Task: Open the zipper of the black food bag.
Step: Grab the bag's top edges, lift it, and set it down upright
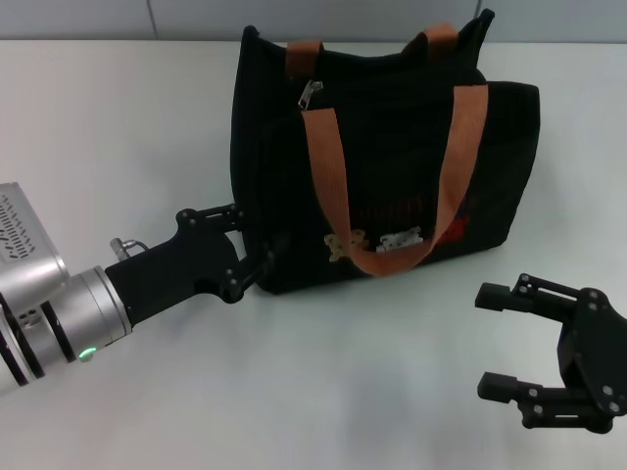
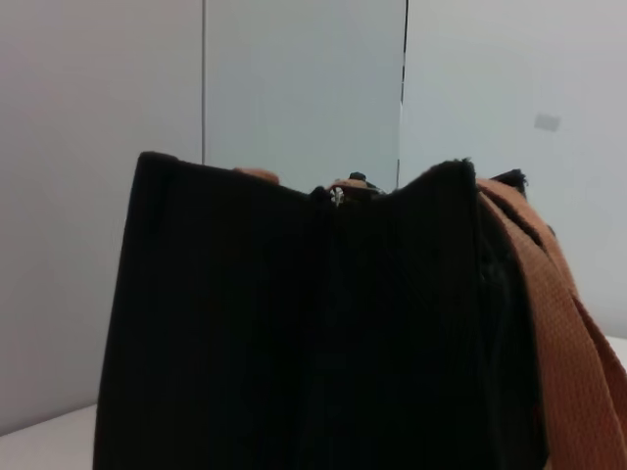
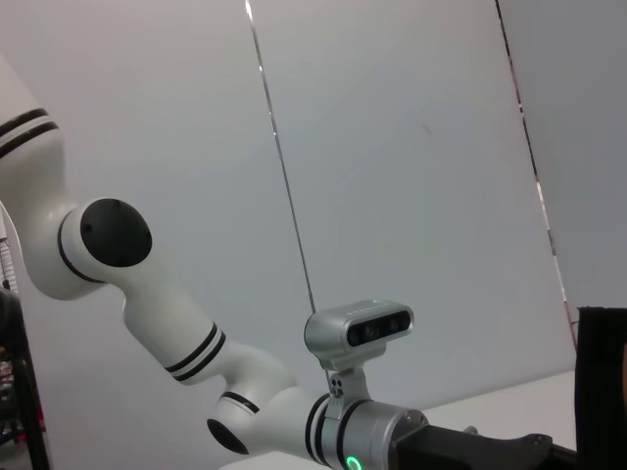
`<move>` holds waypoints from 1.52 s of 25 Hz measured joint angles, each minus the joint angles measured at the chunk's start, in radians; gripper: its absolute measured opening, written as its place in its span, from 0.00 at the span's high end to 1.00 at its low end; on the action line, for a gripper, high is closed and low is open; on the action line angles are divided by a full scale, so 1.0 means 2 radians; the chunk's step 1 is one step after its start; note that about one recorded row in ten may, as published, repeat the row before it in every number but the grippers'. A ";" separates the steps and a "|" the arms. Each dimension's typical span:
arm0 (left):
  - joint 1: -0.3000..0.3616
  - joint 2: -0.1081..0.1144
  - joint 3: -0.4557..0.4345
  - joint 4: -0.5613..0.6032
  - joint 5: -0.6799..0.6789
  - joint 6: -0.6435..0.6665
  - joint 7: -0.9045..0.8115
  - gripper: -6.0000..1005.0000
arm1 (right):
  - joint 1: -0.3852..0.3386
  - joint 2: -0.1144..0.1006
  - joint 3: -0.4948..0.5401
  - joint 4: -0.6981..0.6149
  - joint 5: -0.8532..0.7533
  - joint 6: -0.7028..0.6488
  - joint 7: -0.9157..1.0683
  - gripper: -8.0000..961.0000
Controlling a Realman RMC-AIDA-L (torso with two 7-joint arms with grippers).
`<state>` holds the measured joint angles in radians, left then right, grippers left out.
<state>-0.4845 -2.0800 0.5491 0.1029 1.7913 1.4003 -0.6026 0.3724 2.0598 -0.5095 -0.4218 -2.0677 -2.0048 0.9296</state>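
The black food bag [image 1: 392, 147] stands upright at the table's middle, one orange strap hanging down its front. The zipper's silver pull tab [image 1: 310, 94] lies at the top edge's left end, and the zipper line looks closed. My left gripper [image 1: 257, 235] is open, its fingertips against the bag's left end panel low down. In the left wrist view that end panel [image 2: 245, 333] fills the frame, with a silver glint of the zipper [image 2: 337, 196] on top. Near the front right my right gripper [image 1: 487, 340] hangs open and empty, clear of the bag.
The bag rests on a white table [image 1: 127, 117] with a grey wall behind it. The right wrist view shows my left arm [image 3: 255, 392] with its wrist camera [image 3: 359, 329] and a strip of the bag [image 3: 600, 392].
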 joint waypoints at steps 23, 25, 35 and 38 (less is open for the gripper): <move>0.030 0.006 -0.028 0.100 0.000 0.097 0.031 0.91 | 0.019 0.009 0.034 0.017 0.021 0.079 0.021 0.14; 0.031 0.007 -0.029 0.133 0.000 0.117 0.011 0.91 | 0.022 0.009 0.034 0.026 0.026 0.094 0.025 0.14; 0.029 0.012 -0.009 0.345 0.008 0.225 -0.085 0.92 | 0.031 0.010 0.035 0.074 0.075 0.148 0.038 0.14; 0.030 0.009 -0.001 0.393 0.008 0.230 -0.104 0.92 | 0.026 0.010 0.036 0.076 0.113 0.146 0.056 0.14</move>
<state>-0.4250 -2.0612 0.5470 0.8887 1.8070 1.8603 -0.8105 0.4250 2.0800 -0.4383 -0.2691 -1.8417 -1.7126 1.0414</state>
